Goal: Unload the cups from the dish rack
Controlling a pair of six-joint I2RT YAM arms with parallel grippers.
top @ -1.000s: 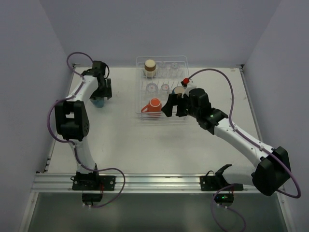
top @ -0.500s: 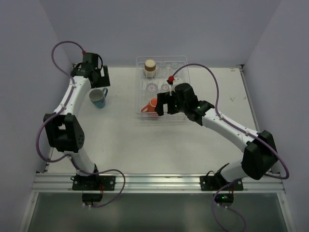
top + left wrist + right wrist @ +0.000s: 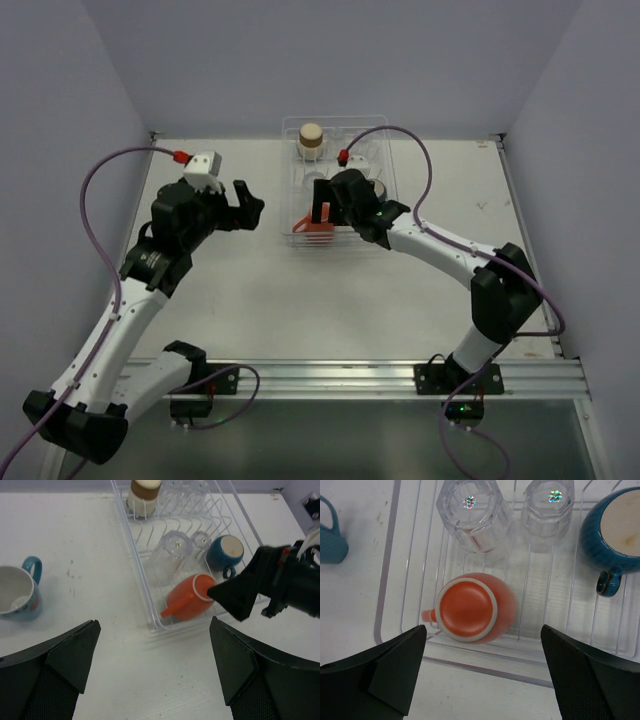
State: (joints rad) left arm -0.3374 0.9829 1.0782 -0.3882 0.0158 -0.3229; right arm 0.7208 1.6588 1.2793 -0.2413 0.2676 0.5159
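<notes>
The dish rack (image 3: pixel 386 128) stands at the back middle of the table. It holds an orange mug (image 3: pixel 312 226) on its side at the near left corner, a brown cup (image 3: pixel 311 140) at the back, clear tumblers (image 3: pixel 170 555) and a blue mug (image 3: pixel 225 552). My right gripper (image 3: pixel 321 203) is open and empty, hovering over the orange mug (image 3: pixel 472 607). My left gripper (image 3: pixel 250 207) is open and empty, left of the rack above the table. Another blue mug (image 3: pixel 17 592) stands upright on the table to the left.
The rack's left wall (image 3: pixel 131 555) lies between my left gripper and the mugs. In the right wrist view, two tumblers (image 3: pixel 472 512) sit bottom-up behind the orange mug and the blue mug (image 3: pixel 615 530) is at the right. My right gripper (image 3: pixel 260 585) shows in the left wrist view.
My left arm has left the blue mug on the table at the back left and swung right, toward the rack. My right gripper has moved left across the rack to above the orange mug.
</notes>
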